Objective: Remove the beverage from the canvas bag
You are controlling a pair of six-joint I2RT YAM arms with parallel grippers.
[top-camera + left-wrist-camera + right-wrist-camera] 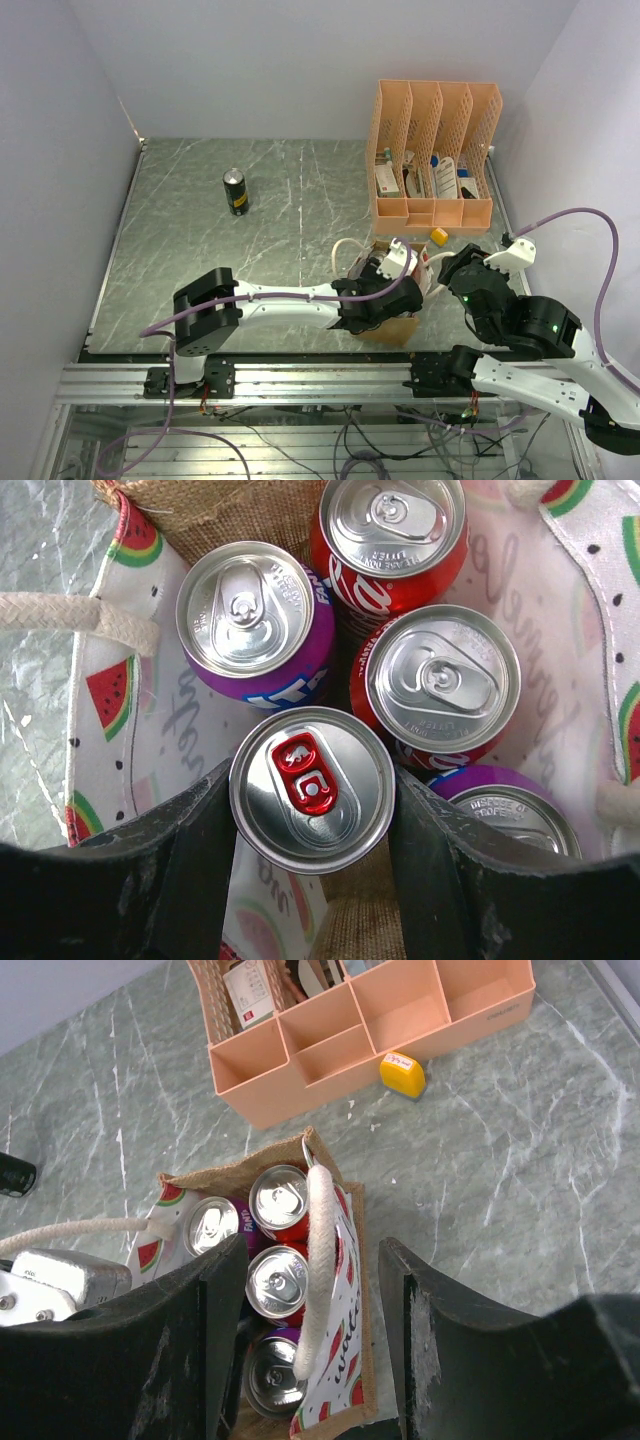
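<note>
Red-tabbed can (312,788), clamped between the left gripper's (313,815) fingers, could slip or drag the neighbouring Coca-Cola can (440,685) and canvas bag (250,510) upward if lifted crookedly.

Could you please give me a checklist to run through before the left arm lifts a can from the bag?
1. The left gripper straddles a single can, the red-tab can: ok.
2. Its fingers are firmly clamped on that can: cannot tell.
3. Room beside the neighbouring red can and purple can: tight, cannot tell.
4. The rope handle lies off the red-tab can: ok.
5. The canvas bag is steadied by the right gripper: not ok, it hangs open above the bag.
</note>
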